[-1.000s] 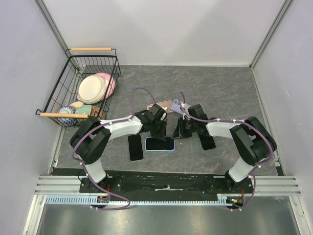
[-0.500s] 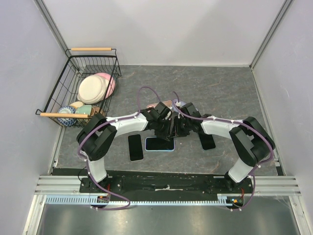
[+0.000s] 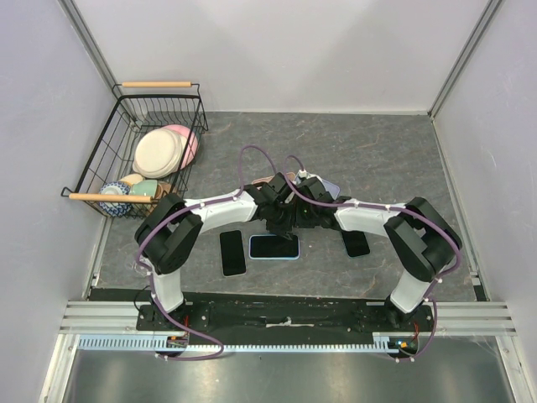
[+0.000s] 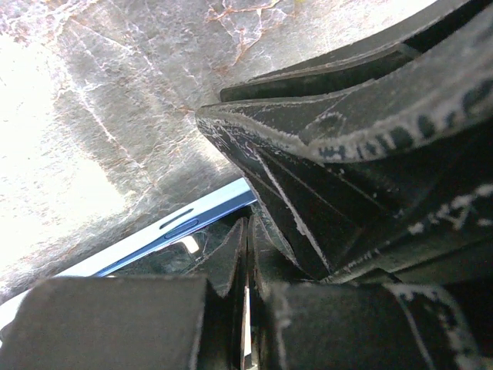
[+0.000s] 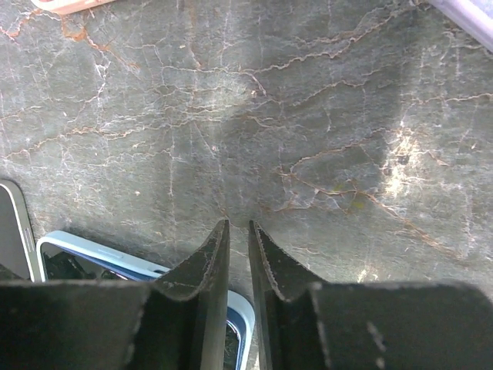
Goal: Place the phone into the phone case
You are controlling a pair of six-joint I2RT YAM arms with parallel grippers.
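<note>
A dark-screened phone (image 3: 273, 246) lies flat inside a light blue phone case (image 3: 296, 248), whose rim shows around it. My left gripper (image 3: 281, 225) is shut, its tips (image 4: 248, 225) down at the phone's blue side edge (image 4: 177, 225). My right gripper (image 3: 302, 223) is right beside it. Its fingers (image 5: 239, 225) stand a narrow gap apart with nothing between them, over the case's corner (image 5: 239, 308). The two grippers almost touch above the phone's far edge. The right gripper's black body (image 4: 370, 154) fills the right part of the left wrist view.
A bare black phone (image 3: 232, 252) lies left of the cased one and another (image 3: 357, 243) lies to the right. A pink case (image 3: 279, 178) and a lavender case (image 3: 325, 186) lie behind the grippers. A wire basket (image 3: 143, 155) of dishes stands at the back left.
Both grippers have closed in on each other over the phone's far edge, the right arm swinging left. The phone and case have not moved.
</note>
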